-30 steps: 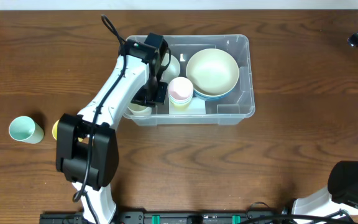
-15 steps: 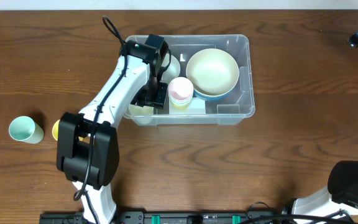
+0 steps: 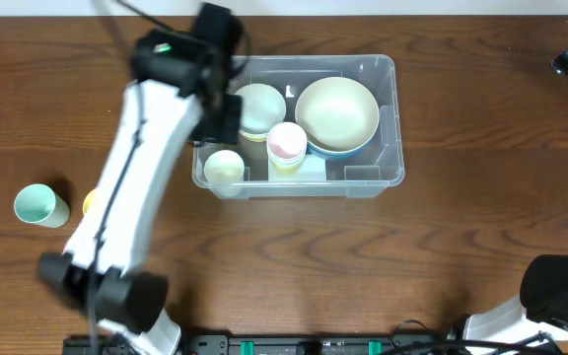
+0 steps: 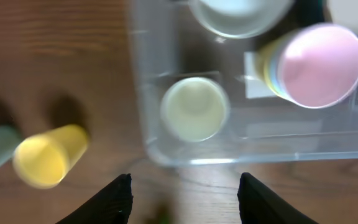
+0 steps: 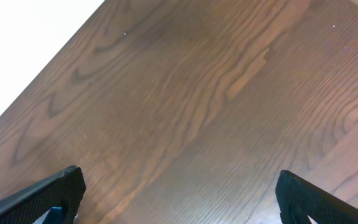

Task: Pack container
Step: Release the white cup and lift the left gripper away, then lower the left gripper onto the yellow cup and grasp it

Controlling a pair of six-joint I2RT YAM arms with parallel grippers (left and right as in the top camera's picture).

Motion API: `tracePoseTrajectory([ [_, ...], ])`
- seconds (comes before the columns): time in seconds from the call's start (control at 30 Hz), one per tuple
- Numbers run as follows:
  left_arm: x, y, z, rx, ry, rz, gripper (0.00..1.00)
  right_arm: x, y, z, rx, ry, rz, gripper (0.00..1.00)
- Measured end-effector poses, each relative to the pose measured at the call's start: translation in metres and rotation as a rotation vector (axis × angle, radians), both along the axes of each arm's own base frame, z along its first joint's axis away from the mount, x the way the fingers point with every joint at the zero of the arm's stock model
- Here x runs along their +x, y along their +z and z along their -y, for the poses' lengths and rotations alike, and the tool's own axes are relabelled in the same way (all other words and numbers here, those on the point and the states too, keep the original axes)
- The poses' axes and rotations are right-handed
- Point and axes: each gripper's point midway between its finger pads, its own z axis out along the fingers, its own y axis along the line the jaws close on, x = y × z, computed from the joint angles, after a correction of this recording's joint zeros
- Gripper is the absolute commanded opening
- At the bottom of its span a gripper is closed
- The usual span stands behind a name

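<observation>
wooden table (image 3: 461, 247) holds the container (image 3: 395, 133), bowls (image 3: 336, 113) and cups (image 3: 286, 143) inside. left arm (image 3: 136, 187) stretches from the near edge to its left end, left gripper (image 4: 185, 186) spread wide and empty.

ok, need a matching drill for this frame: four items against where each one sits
Things:
1. teal cup
2. pink cup
3. big cream bowl
4. small cream cup

Places:
A. right part of the container
B. on the table, far left
C. container's near-left corner
D. container's middle

Pairs: 1-B, 2-D, 3-A, 4-C
</observation>
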Motion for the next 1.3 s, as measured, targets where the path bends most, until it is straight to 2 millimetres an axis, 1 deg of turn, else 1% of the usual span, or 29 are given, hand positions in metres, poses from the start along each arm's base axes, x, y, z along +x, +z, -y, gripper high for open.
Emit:
tracePoseTrajectory([
  [0.07,-0.004,0.011,-0.022,0.003,0.085,0.028,0.56,0.0,0.0,0.0,0.0,0.0,0.0,0.99],
  [0.13,-0.005,0.017,-0.048,0.007,0.19,0.045,0.56,0.0,0.0,0.0,0.0,0.0,0.0,0.99],
  [0.2,-0.006,0.012,-0.074,0.015,0.296,0.034,0.56,0.0,0.0,0.0,0.0,0.0,0.0,0.99],
  [0.23,-0.005,0.007,-0.082,0.019,0.33,0.027,0.56,0.0,0.0,0.0,0.0,0.0,0.0,0.99],
  [0.3,-0.006,-0.008,-0.1,0.027,0.398,0.001,0.56,0.0,0.0,0.0,0.0,0.0,0.0,0.99],
  [0.33,-0.006,-0.022,-0.108,0.033,0.433,-0.018,0.56,0.0,0.0,0.0,0.0,0.0,0.0,0.99],
  [0.4,-0.007,-0.041,-0.122,0.038,0.482,-0.047,0.56,0.0,0.0,0.0,-0.001,0.0,0.0,0.99],
  [0.47,-0.008,-0.068,-0.136,0.037,0.536,-0.069,0.56,0.0,0.0,0.0,0.0,0.0,0.0,0.99],
  [0.57,-0.015,-0.104,-0.15,0.014,0.6,-0.118,0.56,0.0,0.0,0.0,0.0,0.0,0.0,0.99],
  [0.7,-0.022,-0.132,-0.16,-0.031,0.651,-0.146,0.56,0.0,0.0,0.0,0.0,0.0,0.0,0.99],
  [0.77,-0.022,-0.139,-0.161,-0.042,0.658,-0.14,0.56,0.0,0.0,0.0,0.0,0.0,0.0,0.99],
  [0.87,-0.02,-0.153,-0.159,-0.058,0.655,-0.133,0.56,0.0,0.0,0.0,0.0,0.0,0.0,0.99],
  [1.07,-0.034,-0.188,-0.154,-0.066,0.654,-0.163,0.55,0.0,0.0,0.0,0.0,0.0,0.0,0.99],
  [1.1,-0.037,-0.193,-0.153,-0.066,0.654,-0.17,0.49,0.0,0.0,0.0,0.0,0.0,0.0,0.99],
  [1.17,-0.042,-0.198,-0.152,-0.065,0.654,-0.184,0.33,0.0,0.0,0.0,0.0,0.0,0.0,0.99],
  [1.2,-0.043,-0.199,-0.152,-0.065,0.652,-0.188,0.23,0.0,0.0,0.0,0.0,0.0,0.0,0.99],
  [1.23,-0.042,-0.199,-0.152,-0.067,0.656,-0.184,0.08,0.0,0.0,0.0,0.0,0.0,0.0,0.99],
  [1.27,-0.041,-0.199,-0.152,-0.068,0.656,-0.181,0.06,0.0,0.0,0.0,0.0,0.0,0.0,0.99],
  [1.3,-0.04,-0.199,-0.152,-0.069,0.652,-0.179,0.06,0.0,0.0,0.0,0.0,0.0,0.0,0.99],
])
